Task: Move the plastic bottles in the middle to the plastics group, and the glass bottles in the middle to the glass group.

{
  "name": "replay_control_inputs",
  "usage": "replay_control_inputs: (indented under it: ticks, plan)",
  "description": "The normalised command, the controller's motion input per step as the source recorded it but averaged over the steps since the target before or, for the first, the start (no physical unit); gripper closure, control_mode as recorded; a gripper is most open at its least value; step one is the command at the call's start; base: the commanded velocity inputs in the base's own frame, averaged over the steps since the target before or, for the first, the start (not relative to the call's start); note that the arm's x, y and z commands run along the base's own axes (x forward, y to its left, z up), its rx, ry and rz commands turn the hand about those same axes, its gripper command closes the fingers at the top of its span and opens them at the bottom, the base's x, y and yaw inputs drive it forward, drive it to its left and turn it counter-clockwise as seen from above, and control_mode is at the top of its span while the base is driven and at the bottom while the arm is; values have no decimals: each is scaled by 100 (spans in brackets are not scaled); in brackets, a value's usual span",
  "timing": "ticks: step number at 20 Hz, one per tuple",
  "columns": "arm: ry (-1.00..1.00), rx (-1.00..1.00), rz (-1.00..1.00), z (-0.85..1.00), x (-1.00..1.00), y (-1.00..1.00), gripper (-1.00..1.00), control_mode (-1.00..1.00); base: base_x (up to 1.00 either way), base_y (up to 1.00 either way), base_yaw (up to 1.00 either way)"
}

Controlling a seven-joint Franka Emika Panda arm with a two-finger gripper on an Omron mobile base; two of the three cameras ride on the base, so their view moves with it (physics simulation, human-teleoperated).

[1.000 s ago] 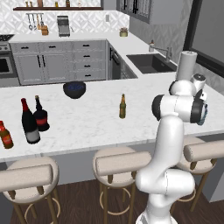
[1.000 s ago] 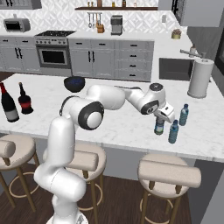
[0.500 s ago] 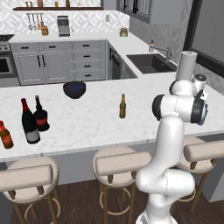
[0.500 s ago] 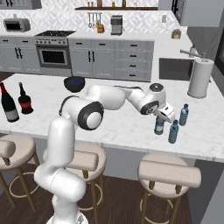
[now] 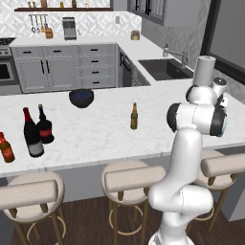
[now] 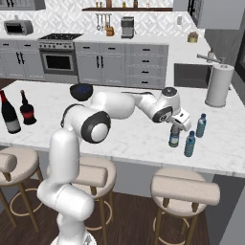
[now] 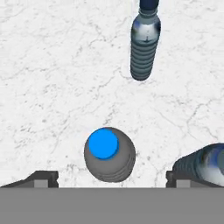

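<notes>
**Operator:** Clear blue-tinted plastic, blue cap, standing upright on the white marble counter point(image 6: 143, 139): is that the water bottle point(image 7: 109, 154) in question?

**Technician:** Yes. In the hand view it sits directly under the gripper point(image 7: 112, 178), seen cap-on from above, between the two finger tips point(image 7: 40, 178) and touching neither. The jaws stand wide apart; nothing is clamped.

**Operator:** Where is it relative to the plastics group?

**Technician:** Just beside it. In the right base view the bottle point(image 6: 174, 138) stands under the gripper point(image 6: 176, 128), with a second water bottle point(image 6: 190, 144) close on its near right and a third water bottle point(image 6: 201, 125) a little beyond. The three form one cluster near the paper towel roll point(image 6: 219, 85). That placement fits the sorting rule: plastic with plastic.

**Operator:** Status of the step?

**Technician:** Judged from the open jaws and the upright bottle, this one appears delivered. The next move likely calls for a straight lift, since the neighbouring bottle lies close to one finger tip.

**Operator:** Remaining items?

**Technician:** The amber beer bottle point(image 5: 134, 116) stands alone mid-counter. The tall wine bottle point(image 5: 31, 134) stands near the squat dark bottle point(image 5: 44, 126) and the small orange-red bottle point(image 5: 5, 148) at the far left.
</notes>
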Motion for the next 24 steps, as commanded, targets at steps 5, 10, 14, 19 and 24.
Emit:
replay_control_inputs:
  ticks: [5,10,14,19,24]
  plan:
    - [-7,-5,0,58,-42,46,-100,-100,0,0,0]
    - [-1,-11,6,29,-32,94,-100,-100,0,0,0]
    - [0,-12,14,6,0,100,-100,-100,0,0,0]
    - [4,-10,19,3,0,100,-100,-100,0,0,0]
    - [5,-7,24,0,11,100,-100,-100,0,0,0]
